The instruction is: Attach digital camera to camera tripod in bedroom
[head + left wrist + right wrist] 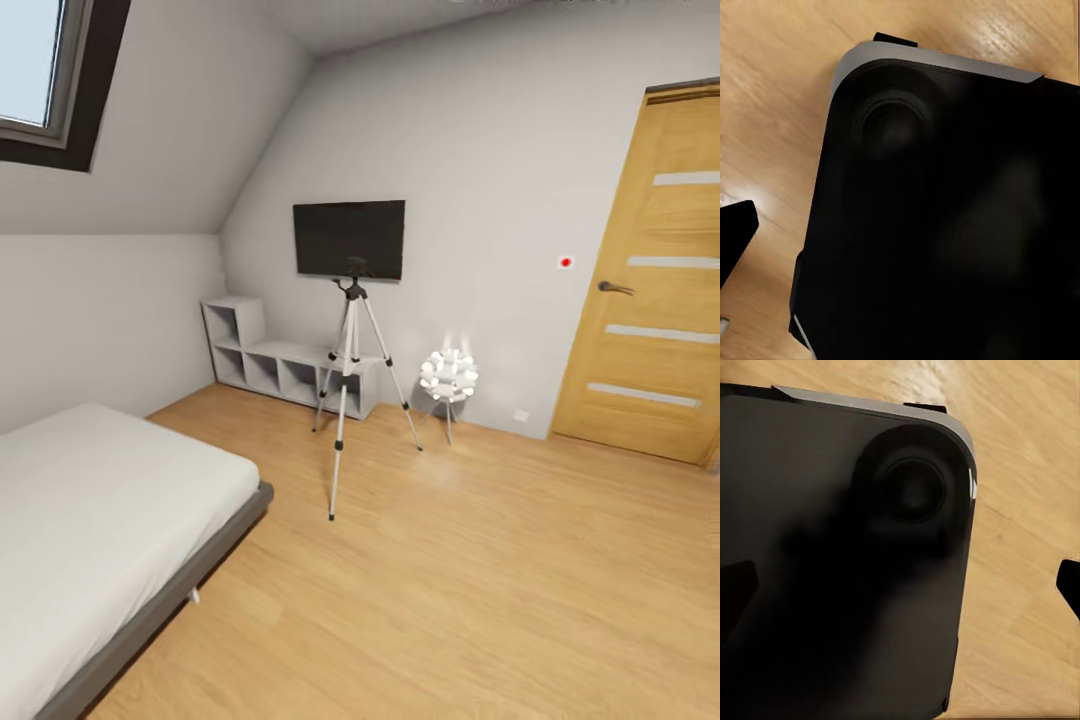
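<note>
From my station I couldn't tell how far either gripper stood open: each wrist view looked down past dark fingertips (735, 232) onto the robot's black base (945, 225) and wooden floor (480, 580). The camera tripod (351, 385) stood upright, legs spread, between the bed (90, 520) and the wall TV (349, 238), beside a white petal lamp (449, 377).

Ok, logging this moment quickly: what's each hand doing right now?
Left hand: one fingertip at the frame's edge, holding nothing visible; open or closed cannot be told.
Right hand: open, empty.
</note>
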Controlling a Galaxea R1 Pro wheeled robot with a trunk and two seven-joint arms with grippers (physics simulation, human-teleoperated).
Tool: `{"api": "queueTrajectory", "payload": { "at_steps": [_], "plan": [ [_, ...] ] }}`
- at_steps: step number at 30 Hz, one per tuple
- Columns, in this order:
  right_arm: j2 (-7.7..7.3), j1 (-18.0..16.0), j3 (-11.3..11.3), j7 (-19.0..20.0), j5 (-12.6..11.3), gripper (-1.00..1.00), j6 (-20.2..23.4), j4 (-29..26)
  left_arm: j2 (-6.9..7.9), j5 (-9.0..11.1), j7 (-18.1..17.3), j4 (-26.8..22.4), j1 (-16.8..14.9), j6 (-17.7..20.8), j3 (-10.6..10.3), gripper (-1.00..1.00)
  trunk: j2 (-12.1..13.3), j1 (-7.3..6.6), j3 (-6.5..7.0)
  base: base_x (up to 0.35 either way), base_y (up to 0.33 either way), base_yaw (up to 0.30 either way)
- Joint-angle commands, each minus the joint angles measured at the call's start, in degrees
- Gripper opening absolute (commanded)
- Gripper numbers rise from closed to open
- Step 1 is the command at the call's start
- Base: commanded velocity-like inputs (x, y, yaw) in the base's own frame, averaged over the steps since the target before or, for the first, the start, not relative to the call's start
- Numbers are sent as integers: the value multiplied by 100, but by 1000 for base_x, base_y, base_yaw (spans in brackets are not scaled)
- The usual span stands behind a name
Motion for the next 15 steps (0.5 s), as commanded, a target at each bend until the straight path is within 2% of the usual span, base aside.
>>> {"api": "queueTrajectory", "payload": {
  "at_steps": [1,15],
  "plan": [
    [-2,-1,-1,-2,45,100,-16,1,-2,15,2,1,-1,-15,42,100,-2,0,-4,-3,7,-250],
    [-4,-1,-1,-2,46,100,-16,1,-2,16,2,1,-1,-15,42,100,-2,0,-4,-1,2,-250]
  ]
}}
